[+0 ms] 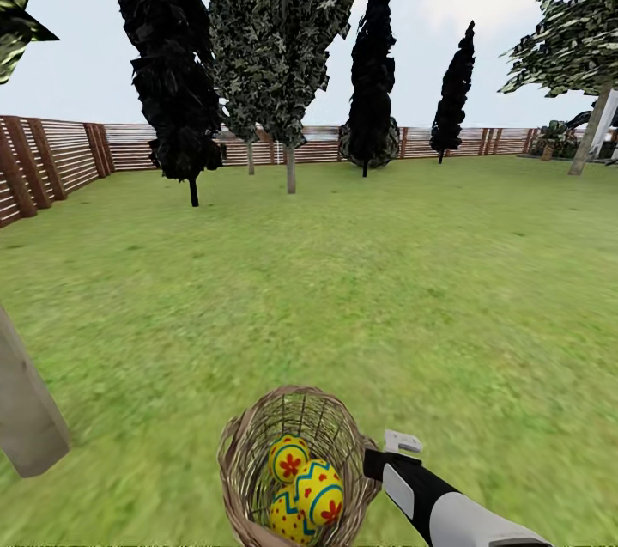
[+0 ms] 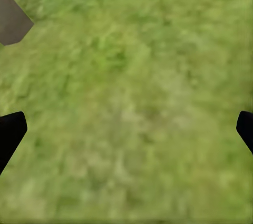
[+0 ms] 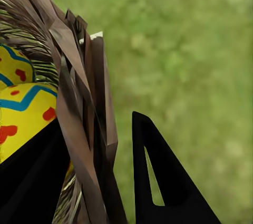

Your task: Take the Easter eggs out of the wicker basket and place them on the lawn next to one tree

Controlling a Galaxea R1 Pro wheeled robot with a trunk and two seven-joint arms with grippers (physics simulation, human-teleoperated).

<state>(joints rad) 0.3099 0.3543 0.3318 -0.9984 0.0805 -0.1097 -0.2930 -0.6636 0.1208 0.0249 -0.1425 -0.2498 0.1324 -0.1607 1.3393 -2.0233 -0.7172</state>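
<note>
Open lawn [image 1: 360, 289] is seen across the middle of the head view, bounded by the slatted fence [image 1: 60, 156] at left and rear, with trees along it. A pale trunk [image 1: 26, 414] is cut by the lower left edge. At bottom centre, the wicker basket [image 1: 249, 452] is held tilted with 3 Easter eggs [image 1: 305, 487] inside. The right gripper [image 3: 113, 150] is clamped on its rim, 1 finger inside and 1 outside. The left gripper [image 2: 126, 129] is spread wide over bare grass.
</note>
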